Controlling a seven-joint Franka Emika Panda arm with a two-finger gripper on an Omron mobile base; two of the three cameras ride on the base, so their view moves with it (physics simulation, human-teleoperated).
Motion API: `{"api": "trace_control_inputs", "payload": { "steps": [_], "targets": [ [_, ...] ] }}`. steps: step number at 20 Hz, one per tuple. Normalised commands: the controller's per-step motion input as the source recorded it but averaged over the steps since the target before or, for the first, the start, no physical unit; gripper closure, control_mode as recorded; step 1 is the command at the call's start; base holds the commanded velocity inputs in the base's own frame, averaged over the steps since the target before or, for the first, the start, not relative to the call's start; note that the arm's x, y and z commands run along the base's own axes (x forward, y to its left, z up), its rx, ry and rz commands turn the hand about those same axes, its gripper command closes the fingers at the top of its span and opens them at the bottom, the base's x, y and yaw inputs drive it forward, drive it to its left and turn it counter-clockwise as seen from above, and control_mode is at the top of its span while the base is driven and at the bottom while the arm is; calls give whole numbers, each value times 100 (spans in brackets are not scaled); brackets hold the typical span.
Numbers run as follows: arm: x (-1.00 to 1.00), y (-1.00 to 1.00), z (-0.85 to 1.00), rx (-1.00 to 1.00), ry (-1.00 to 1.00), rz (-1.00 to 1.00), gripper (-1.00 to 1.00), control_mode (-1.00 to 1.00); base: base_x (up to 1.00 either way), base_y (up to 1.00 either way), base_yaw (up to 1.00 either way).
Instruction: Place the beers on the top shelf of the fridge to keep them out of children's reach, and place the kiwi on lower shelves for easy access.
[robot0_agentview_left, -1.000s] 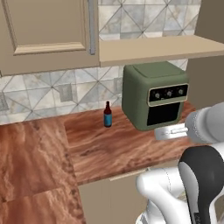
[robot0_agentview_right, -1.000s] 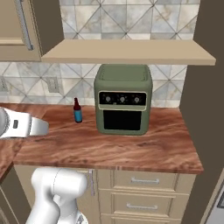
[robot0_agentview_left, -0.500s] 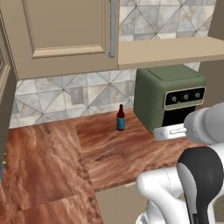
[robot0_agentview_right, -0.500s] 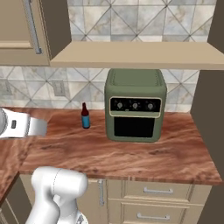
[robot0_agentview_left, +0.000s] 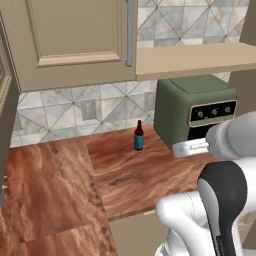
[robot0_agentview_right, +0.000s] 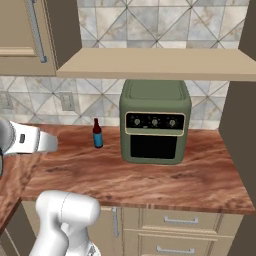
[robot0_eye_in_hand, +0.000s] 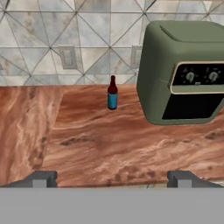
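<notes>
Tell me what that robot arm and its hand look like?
The arm is glossy white and rounded, built of fat tube-like segments, with a dark charcoal joint between them. Its hand is a white block carrying the gripper, whose two small dark grey fingers have squared tips. No cables are visible.

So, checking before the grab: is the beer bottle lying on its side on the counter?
No, the beer bottle stands upright on the counter, just left of the green oven.
</notes>
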Motion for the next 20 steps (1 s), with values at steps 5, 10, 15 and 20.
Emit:
{"api": "trace_control_inputs", "payload": {
  "steps": [5,10,15,20],
  "targets": [
    [41,0,-33,3,0,1,-100,-100,0,0,0],
    [44,0,-38,1,-2,0,-100,-100,0,0,0],
    [50,0,-33,0,0,-2,-100,-100,0,0,0],
    [38,4,-35,0,0,-9,-100,-100,0,0,0]
  ]
}}
